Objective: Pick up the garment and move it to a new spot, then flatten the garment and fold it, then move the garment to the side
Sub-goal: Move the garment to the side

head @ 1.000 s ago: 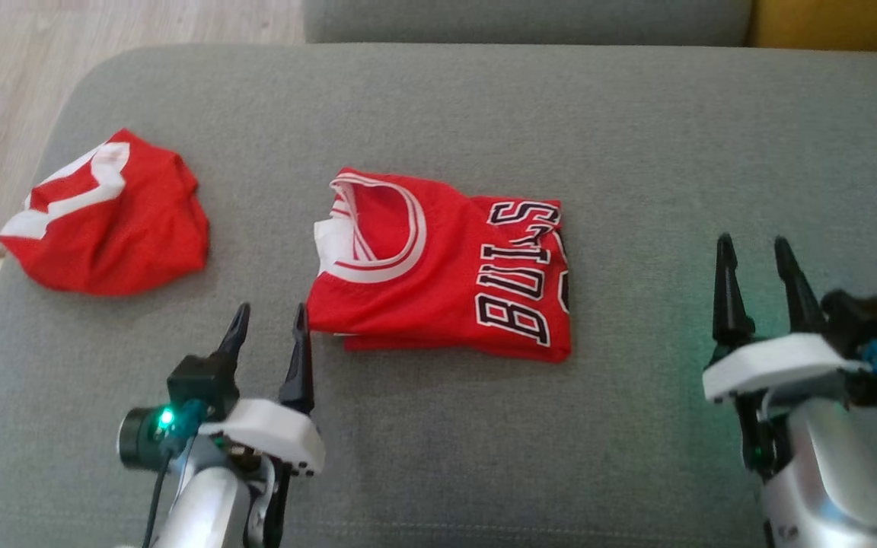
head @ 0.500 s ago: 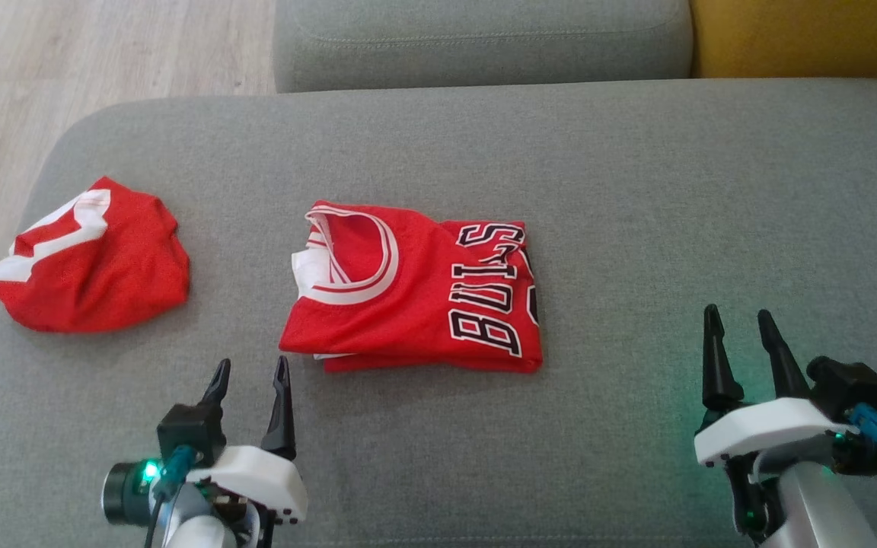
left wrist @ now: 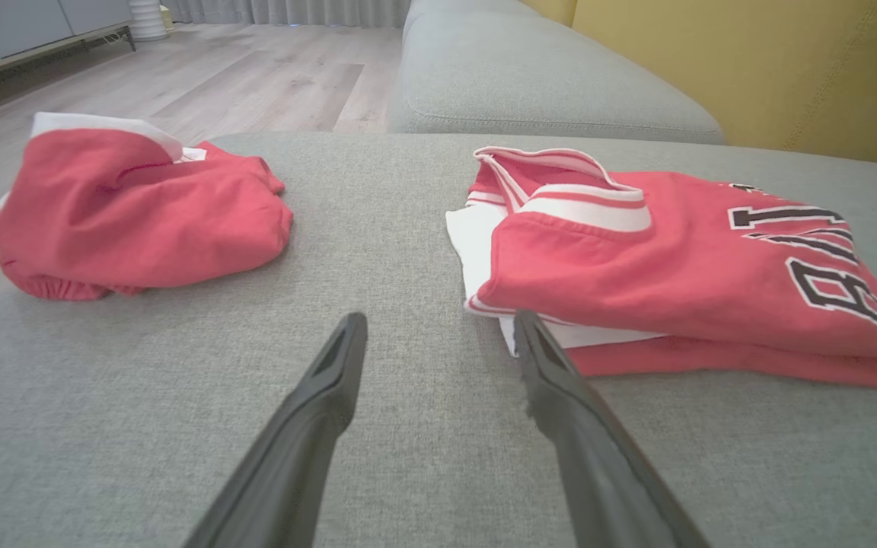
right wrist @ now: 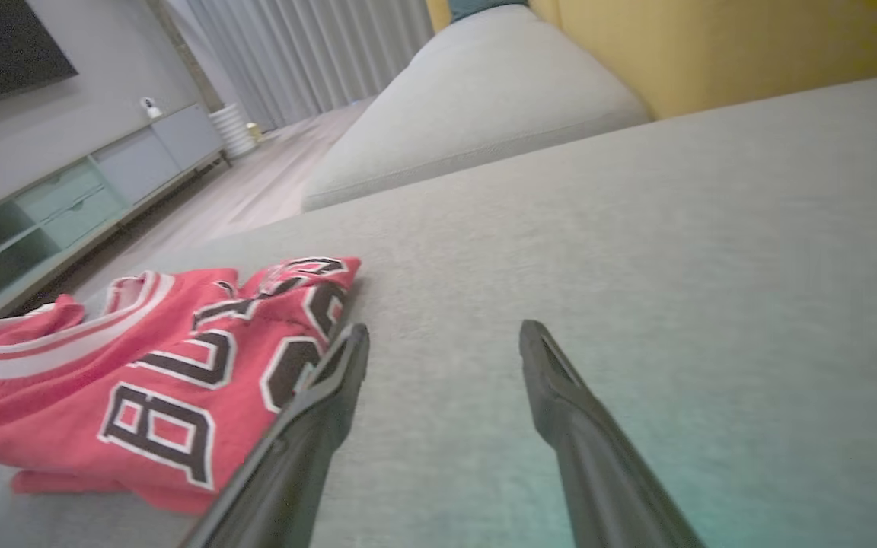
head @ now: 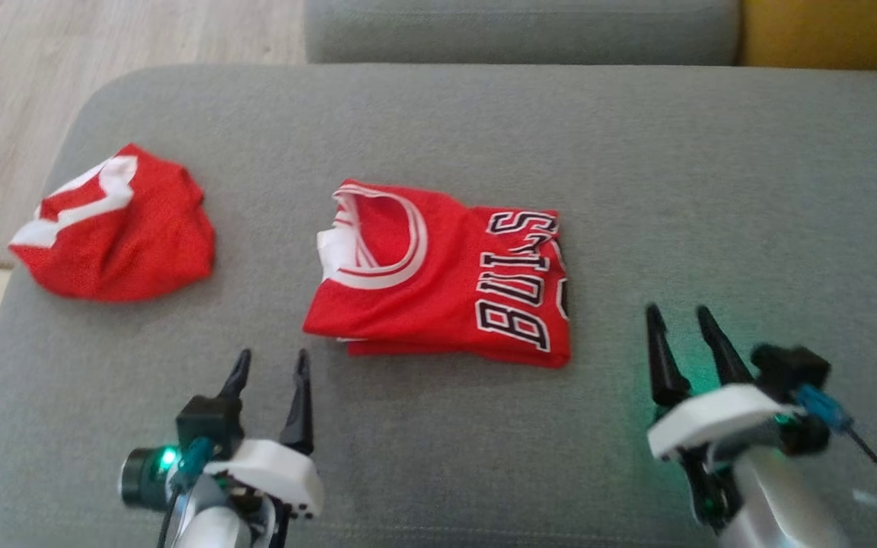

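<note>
The garment, a folded red jersey (head: 438, 281) with black-and-white lettering, lies flat in the middle of the grey sofa seat (head: 636, 152). My left gripper (head: 272, 356) hovers open just short of its near-left corner, empty. In the left wrist view the jersey (left wrist: 674, 259) sits just beyond the right finger of my left gripper (left wrist: 438, 320). My right gripper (head: 676, 310) stands open and empty to the right of the jersey's near-right corner. In the right wrist view the jersey (right wrist: 141, 365) lies left of my right gripper (right wrist: 444, 329).
A second red garment (head: 119, 228) lies crumpled at the seat's left end, also seen in the left wrist view (left wrist: 134, 213). Another grey cushion (head: 522, 30) and a yellow backrest (head: 834, 30) lie beyond. Wooden floor (head: 103, 46) drops off at the left.
The head camera has shifted. Relative to the jersey, both grippers have drawn back toward me, and the right one has come in closer to the jersey's right side. Both garments lie as before.
</note>
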{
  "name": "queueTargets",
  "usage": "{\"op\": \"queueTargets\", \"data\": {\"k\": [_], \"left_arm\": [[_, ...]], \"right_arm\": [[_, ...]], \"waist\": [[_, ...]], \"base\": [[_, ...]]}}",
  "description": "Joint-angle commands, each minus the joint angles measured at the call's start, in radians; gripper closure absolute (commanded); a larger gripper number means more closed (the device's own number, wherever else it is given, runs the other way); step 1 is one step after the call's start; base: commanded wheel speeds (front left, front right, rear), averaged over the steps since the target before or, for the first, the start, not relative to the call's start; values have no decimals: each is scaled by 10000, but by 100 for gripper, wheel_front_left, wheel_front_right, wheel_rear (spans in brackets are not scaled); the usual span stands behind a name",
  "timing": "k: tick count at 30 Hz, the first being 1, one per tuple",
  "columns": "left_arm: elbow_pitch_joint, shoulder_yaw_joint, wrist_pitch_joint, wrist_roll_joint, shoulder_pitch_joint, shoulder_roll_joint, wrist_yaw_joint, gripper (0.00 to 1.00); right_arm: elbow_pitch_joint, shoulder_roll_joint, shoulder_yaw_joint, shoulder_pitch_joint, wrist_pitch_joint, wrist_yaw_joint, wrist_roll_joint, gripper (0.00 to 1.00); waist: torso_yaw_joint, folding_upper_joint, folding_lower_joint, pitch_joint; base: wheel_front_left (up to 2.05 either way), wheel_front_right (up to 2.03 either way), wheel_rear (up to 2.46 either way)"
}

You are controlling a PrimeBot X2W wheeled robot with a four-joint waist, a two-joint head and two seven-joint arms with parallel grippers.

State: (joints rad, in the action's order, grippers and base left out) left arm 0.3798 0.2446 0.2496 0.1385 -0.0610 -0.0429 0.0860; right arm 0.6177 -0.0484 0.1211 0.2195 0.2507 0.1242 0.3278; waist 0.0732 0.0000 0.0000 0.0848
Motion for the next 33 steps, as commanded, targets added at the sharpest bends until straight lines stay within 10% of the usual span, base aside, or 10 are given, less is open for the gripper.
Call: {"op": "queueTargets", "data": {"k": [1, 15, 16, 18, 19, 33], "left_arm": [[-372, -163, 122, 46, -587, -74, -59, 0], [-365, 405, 122, 270, -1022, -74, -137, 0], [-382, 402, 122, 286, -1027, -74, -131, 0], [-405, 412, 122, 314, -1044, -74, -125, 0], [-411, 418, 122, 332, -1061, -74, -121, 0], [-464, 536, 122, 462, -1161, -74, -60, 0]], "right_arm": [[-95, -19, 478, 899, 110, 65, 189, 0], [3631, -18, 1676, 3285, -119, 65, 981, 0], [3769, -18, 1837, 3306, -149, 65, 1113, 13], [3968, -18, 2128, 3336, -152, 65, 1374, 83], [4044, -18, 2273, 3354, -154, 65, 1506, 100], [4192, -23, 1664, 4156, 104, 65, 1485, 100]], "waist": [[370, 0, 0, 298], [1746, 0, 0, 1004], [1763, 0, 0, 1025], [1793, 0, 0, 1065], [1796, 0, 0, 1086], [1053, 0, 0, 878]], "base": [[0, 0, 0], [0, 0, 0], [0, 0, 0], [0, 0, 0], [0, 0, 0], [0, 0, 0]]}}
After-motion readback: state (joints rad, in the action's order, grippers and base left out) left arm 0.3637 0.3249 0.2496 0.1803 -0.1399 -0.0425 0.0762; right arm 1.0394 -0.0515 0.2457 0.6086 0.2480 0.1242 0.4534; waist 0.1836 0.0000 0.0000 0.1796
